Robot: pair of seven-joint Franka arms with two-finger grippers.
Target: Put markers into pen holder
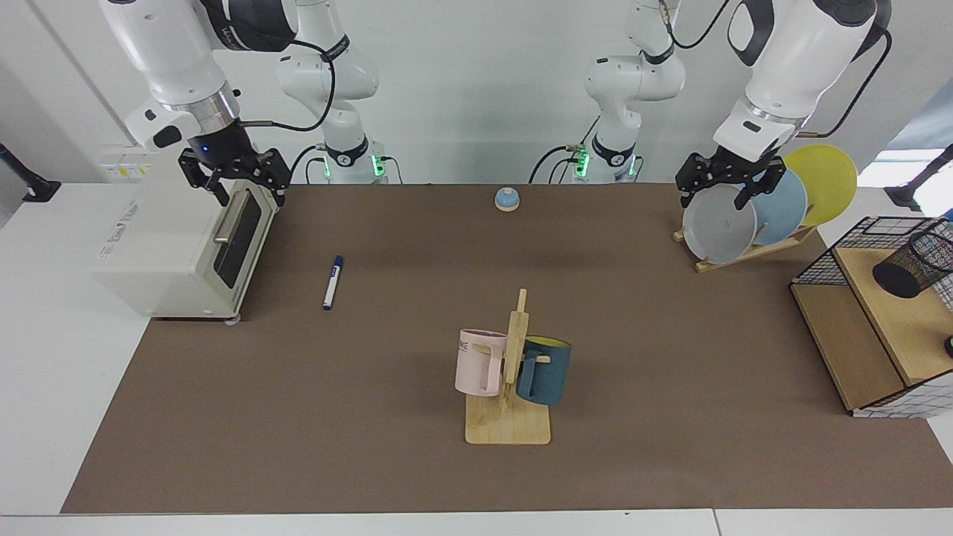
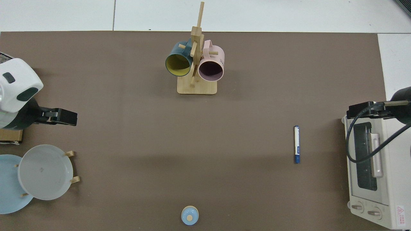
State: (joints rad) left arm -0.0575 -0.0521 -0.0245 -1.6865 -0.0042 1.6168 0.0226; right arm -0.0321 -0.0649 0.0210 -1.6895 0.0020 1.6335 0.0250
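Note:
The marker (image 1: 332,282) (image 2: 296,144), a white barrel with a dark blue cap, lies flat on the brown mat, apart from both grippers. The pen holder (image 1: 912,266), a black mesh cup, stands upright on the wooden shelf of the wire basket; the top view does not show it. My right gripper (image 1: 252,195) (image 2: 362,109) hangs open and empty above the toaster oven's door, off to one side of the marker. My left gripper (image 1: 713,201) (image 2: 61,116) hangs open and empty in front of the plate rack, short of the pen holder.
A cream toaster oven (image 1: 179,246) stands at the mat's edge near the marker. A wooden mug tree (image 1: 510,372) holds a pink and a dark blue mug mid-table. A rack of plates (image 1: 752,216), a wire basket (image 1: 819,268) and a small blue bell (image 1: 506,199) stand around the mat.

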